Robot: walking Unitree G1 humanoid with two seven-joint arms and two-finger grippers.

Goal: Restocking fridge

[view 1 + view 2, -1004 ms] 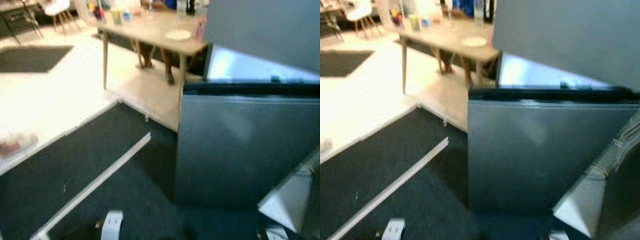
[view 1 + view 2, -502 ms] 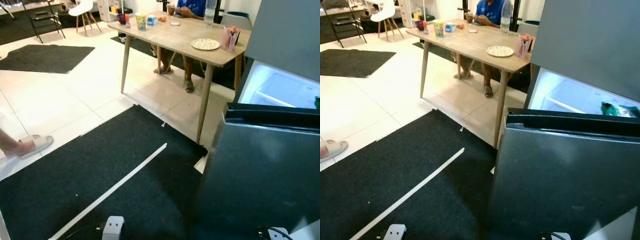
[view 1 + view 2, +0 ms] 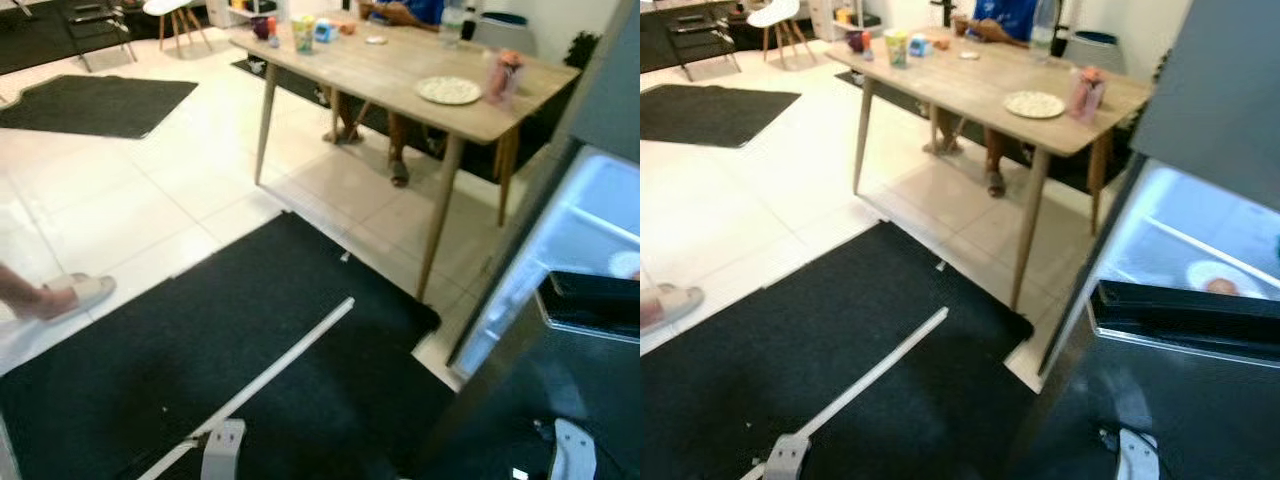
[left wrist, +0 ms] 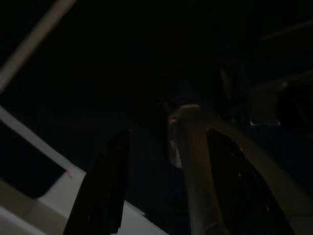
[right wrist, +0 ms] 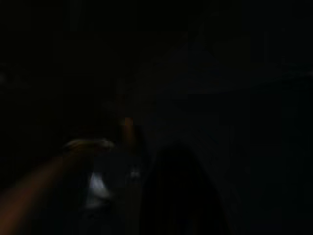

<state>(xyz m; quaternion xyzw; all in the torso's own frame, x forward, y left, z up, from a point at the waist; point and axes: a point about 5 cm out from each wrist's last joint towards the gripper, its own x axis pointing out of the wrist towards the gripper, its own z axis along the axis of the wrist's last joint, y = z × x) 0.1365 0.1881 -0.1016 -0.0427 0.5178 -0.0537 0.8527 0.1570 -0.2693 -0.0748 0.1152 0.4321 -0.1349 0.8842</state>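
A: Where is the fridge [image 3: 1200, 400]?

B: It fills the lower right of the right eye view. Its dark door [image 3: 1140, 400] stands swung out, and the bright inside [image 3: 1185, 245] shows behind it at the right edge. A pale round plate [image 3: 1218, 281] with something on it sits on a shelf in there.

A: What is on the floor?

B: A big black mat [image 3: 200, 350] covers the lower half of the frame, and a white strip [image 3: 265, 375] runs slanted across it. White tiles [image 3: 120, 200] lie past it on the left.

A: And further back?

B: A wooden table [image 3: 990, 85] stands near the top middle. On it are a plate [image 3: 1034, 104], a pink cup [image 3: 1086, 92], a clear bottle [image 3: 1043, 22] and some small cups at the far end. A person in a blue top [image 3: 1005, 15] sits behind it, and their feet show under the table. A foot in a pale slipper [image 3: 70, 293] pokes in at the left edge.

A: What about the robot's claws?

B: The left gripper [image 4: 166, 191] shows in the dark left wrist view. Its two black fingers [image 4: 102, 186] stand apart with nothing between them, above the dark mat. The right gripper [image 5: 161, 191] is in a very dark picture, so he cannot tell how its fingers stand.
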